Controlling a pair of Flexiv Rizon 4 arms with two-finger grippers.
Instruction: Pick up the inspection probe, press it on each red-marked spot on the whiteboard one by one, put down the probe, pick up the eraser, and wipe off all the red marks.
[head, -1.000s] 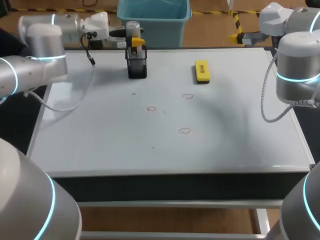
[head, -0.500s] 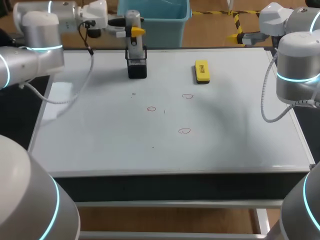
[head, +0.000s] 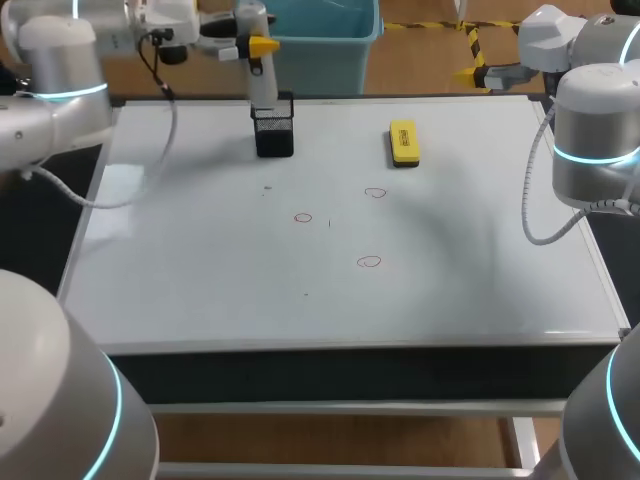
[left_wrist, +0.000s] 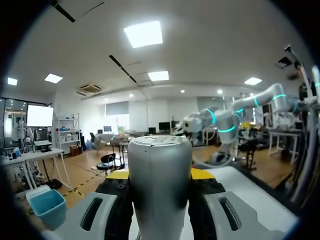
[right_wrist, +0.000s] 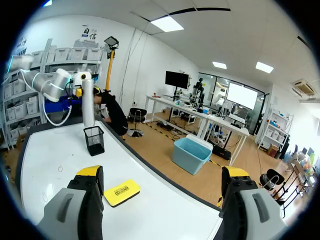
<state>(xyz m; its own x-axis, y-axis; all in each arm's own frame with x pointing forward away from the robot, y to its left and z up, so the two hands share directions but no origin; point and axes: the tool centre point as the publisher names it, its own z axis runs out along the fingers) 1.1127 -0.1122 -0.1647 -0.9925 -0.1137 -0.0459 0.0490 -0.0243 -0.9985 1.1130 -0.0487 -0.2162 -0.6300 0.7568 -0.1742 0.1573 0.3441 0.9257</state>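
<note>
The inspection probe (head: 259, 60), a grey cylinder, stands upright with my left gripper (head: 252, 46) shut on its upper part; its lower end is level with the rim of the black mesh holder (head: 274, 128). In the left wrist view the probe (left_wrist: 160, 185) fills the gap between the yellow-tipped fingers (left_wrist: 202, 173). Three small red circles (head: 303, 217) (head: 375, 192) (head: 369, 262) are drawn mid-whiteboard (head: 200, 280). The yellow eraser (head: 403, 143) lies at the back, right of the holder. My right gripper (right_wrist: 162, 172) is open and empty, off the board's far right corner, facing the eraser (right_wrist: 121, 192), holder (right_wrist: 94, 140) and probe (right_wrist: 88, 105).
A blue bin (head: 310, 40) stands behind the board's back edge, just beyond the holder. My right arm (head: 595, 130) stands over the board's right edge. A few tiny dark specks (head: 267, 187) dot the board near the red circles.
My left gripper has risen and drawn back, lifting the probe up out of the mesh holder. The right arm, eraser and red marks are unchanged.
</note>
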